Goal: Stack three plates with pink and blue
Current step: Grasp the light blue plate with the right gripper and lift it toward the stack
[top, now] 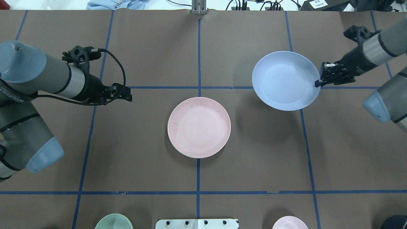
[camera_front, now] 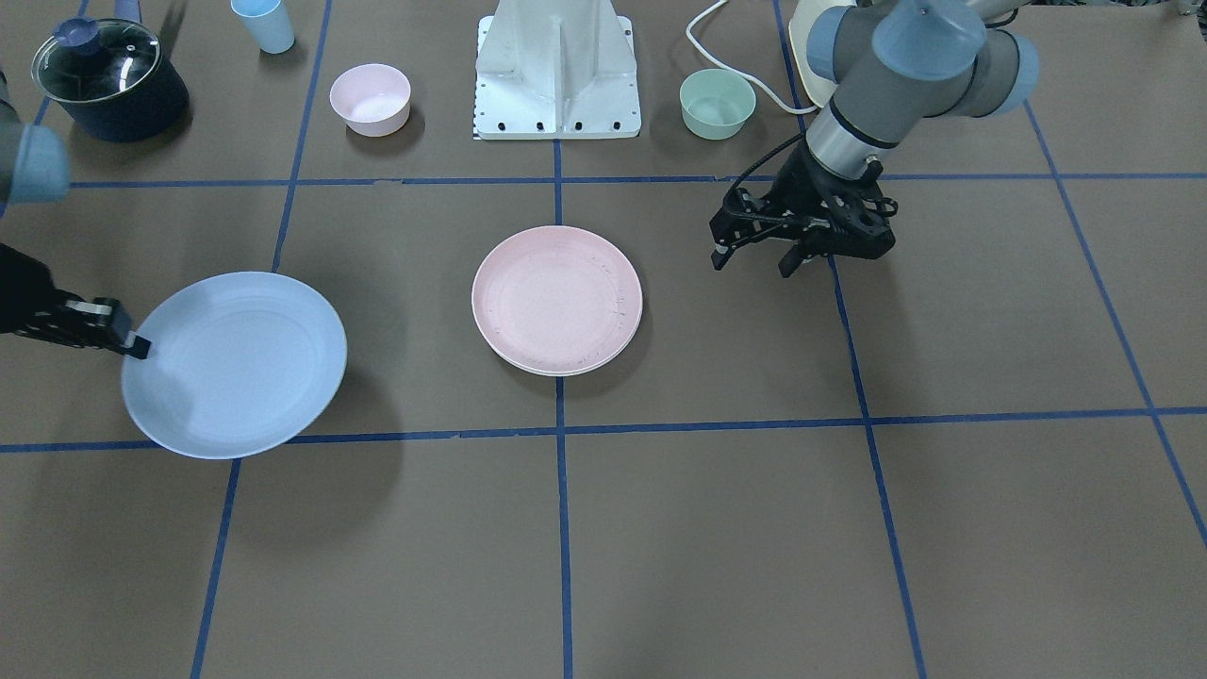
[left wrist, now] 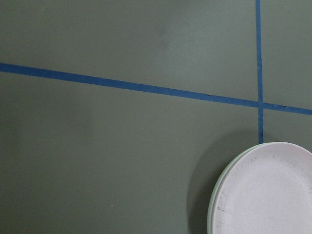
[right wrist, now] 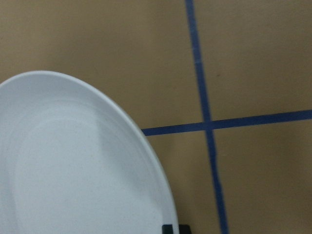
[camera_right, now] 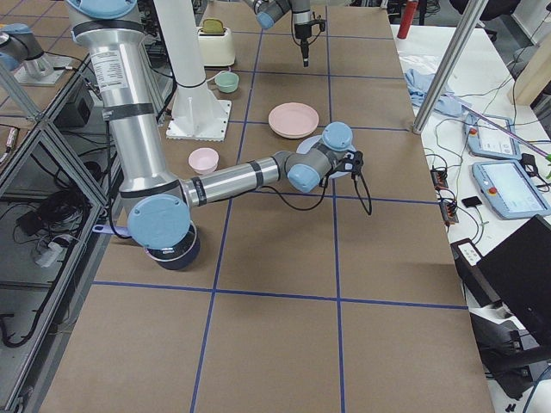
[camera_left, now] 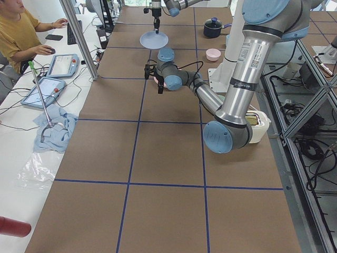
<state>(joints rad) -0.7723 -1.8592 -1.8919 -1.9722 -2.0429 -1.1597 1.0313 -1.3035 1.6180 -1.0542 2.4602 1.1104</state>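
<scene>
Plainly, in the front-facing view the right claw [camera_front: 138, 345] pinches the rim of the round light blue plastic plate [camera_front: 236, 363], which is lifted and tilted over the brown paper worktop [camera_front: 735, 528]. It is well apart from the round pale pink plastic plate [camera_front: 556, 297] lying at the blue tape cross. The left claw [camera_front: 752, 262] hangs spread near that plate, with bare worktop between them. A small pale pink bowl [camera_front: 370, 99] and a mint-green bowl [camera_front: 718, 104] flank the robot's base. Overhead, the lettering [top: 9, 94] on the left arm [top: 47, 73] is too small to read. The left wrist view shows the round pale green plate [left wrist: 210, 214] peeking out from under the pink one.
</scene>
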